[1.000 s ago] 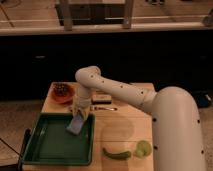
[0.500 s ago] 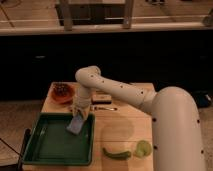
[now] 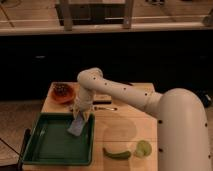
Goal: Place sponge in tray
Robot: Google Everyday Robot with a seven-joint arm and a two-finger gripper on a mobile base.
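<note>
Sponge hangs tilted at centre-left of frame, long axis sloping down-left, its upper end between opening gripper fingers. Directly below lies tray, upper-right corner (rim just right of sponge). Judgement: letting go suffices.

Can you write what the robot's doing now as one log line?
phase: placing | gripper: over tray right side, releasing sponge | sponge: tilted, low over tray | release: under way
</note>
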